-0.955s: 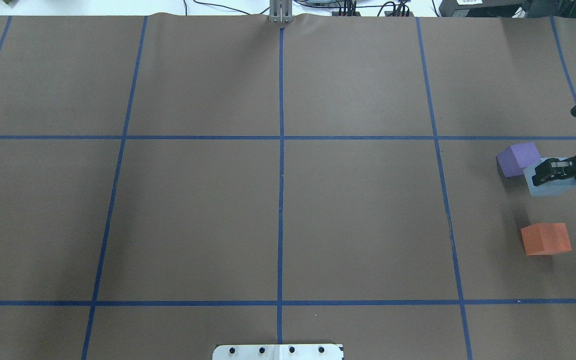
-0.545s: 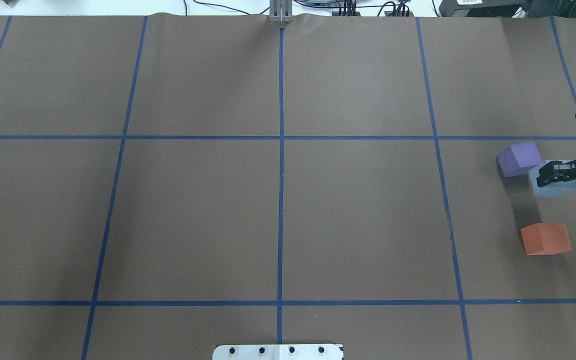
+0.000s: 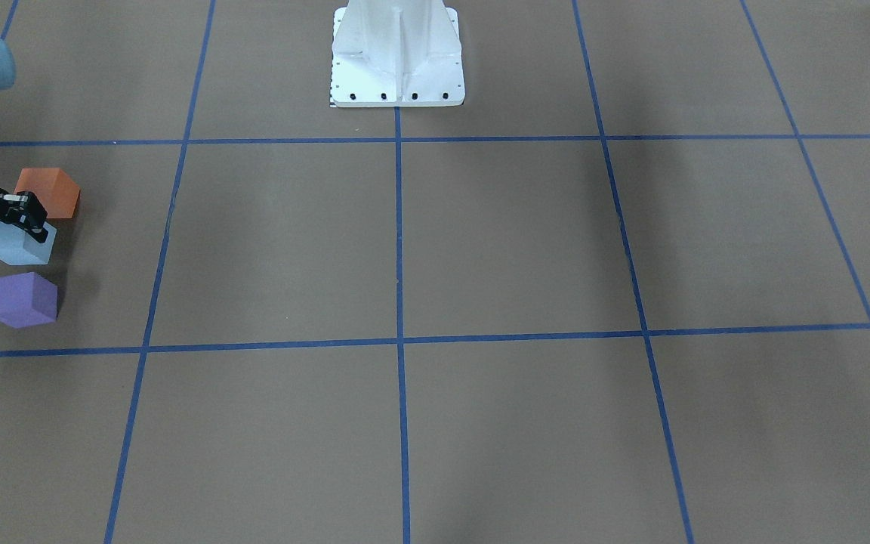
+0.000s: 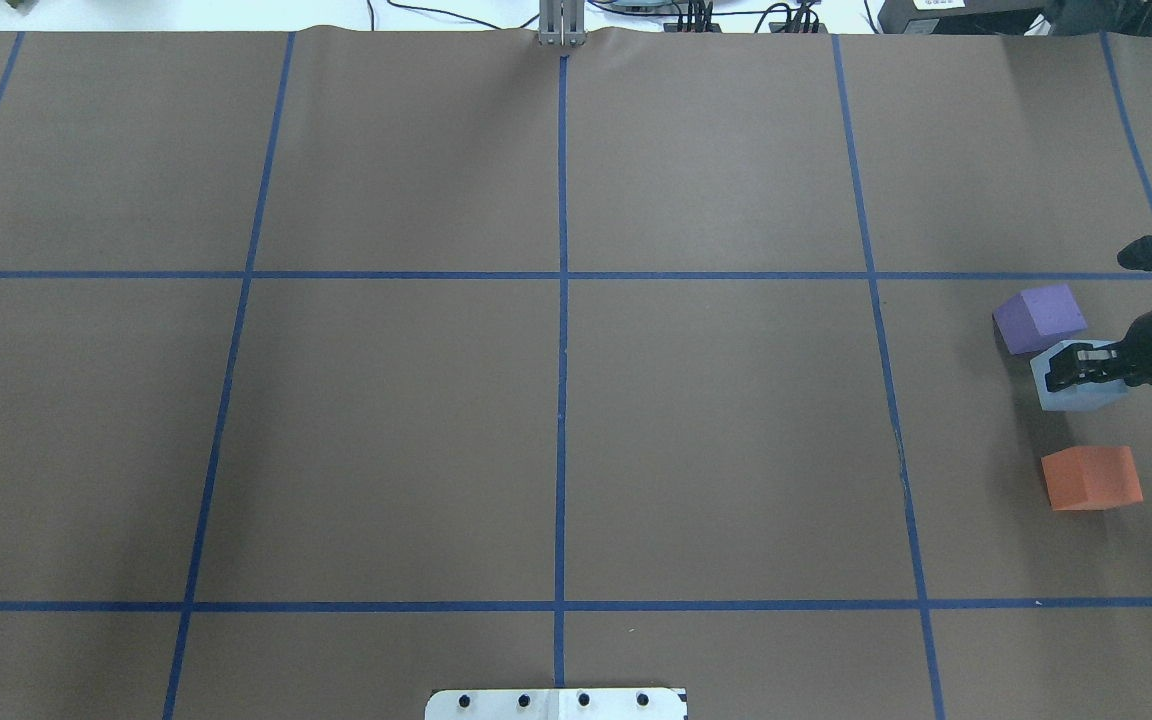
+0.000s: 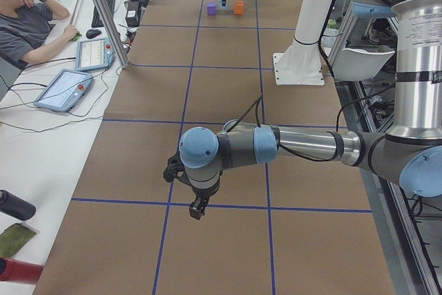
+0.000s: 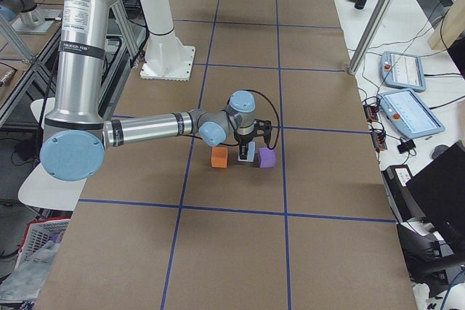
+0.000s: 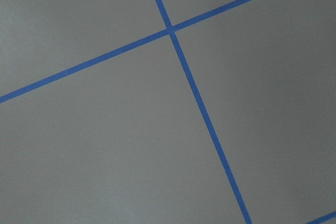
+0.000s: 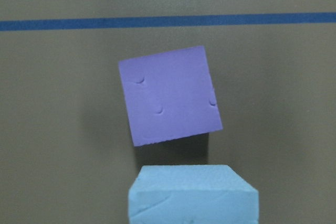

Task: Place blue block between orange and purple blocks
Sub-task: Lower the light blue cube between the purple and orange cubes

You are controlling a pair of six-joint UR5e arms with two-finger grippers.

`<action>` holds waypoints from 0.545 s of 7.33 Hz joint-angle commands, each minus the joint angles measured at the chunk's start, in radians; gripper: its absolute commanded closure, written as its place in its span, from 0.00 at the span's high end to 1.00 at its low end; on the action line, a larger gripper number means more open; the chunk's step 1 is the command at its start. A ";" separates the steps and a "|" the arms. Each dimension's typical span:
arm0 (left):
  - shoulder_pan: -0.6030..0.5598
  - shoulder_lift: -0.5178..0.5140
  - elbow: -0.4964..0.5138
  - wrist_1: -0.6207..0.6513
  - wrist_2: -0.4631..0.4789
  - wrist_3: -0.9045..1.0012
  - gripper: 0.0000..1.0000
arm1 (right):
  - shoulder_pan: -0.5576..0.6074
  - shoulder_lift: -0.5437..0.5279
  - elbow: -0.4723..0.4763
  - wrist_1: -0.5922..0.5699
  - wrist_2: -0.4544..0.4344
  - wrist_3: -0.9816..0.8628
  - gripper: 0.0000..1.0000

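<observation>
Pale blue foam, the blue cube-shaped block [image 4: 1082,399], sits clamped between the fingers of my right gripper [image 4: 1070,371], which are closed narrowly onto its sides from above. The block lies in the gap between the purple foam cube [image 4: 1039,316] and the orange foam cube [image 4: 1091,477], toward the right side of the brown paper table cover [image 4: 386,430]. It is just beside the purple cube's near corner. A strip of bare paper shows between it and the orange one in the overhead view. I cannot tell whether its underside is touching the paper.

From my right wrist, the blue block's top edge fills the bottom of the view, and the purple cube sits beyond it, turned slightly askew, in front of a blue tape line [image 8: 168,22].

My left gripper [image 5: 197,208] hangs over a tape crossing well away from the blocks, pointing down. I cannot tell how wide its fingers stand.
</observation>
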 commanded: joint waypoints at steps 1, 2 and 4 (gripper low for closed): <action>0.000 0.001 0.000 0.000 0.000 0.000 1.00 | -0.028 0.001 -0.002 0.002 -0.026 0.005 0.00; 0.000 0.001 0.000 0.000 0.000 0.000 1.00 | -0.033 0.001 -0.003 0.000 -0.028 0.004 0.00; 0.000 0.001 0.000 0.000 0.000 0.000 1.00 | -0.035 -0.003 -0.008 0.002 -0.028 -0.002 0.04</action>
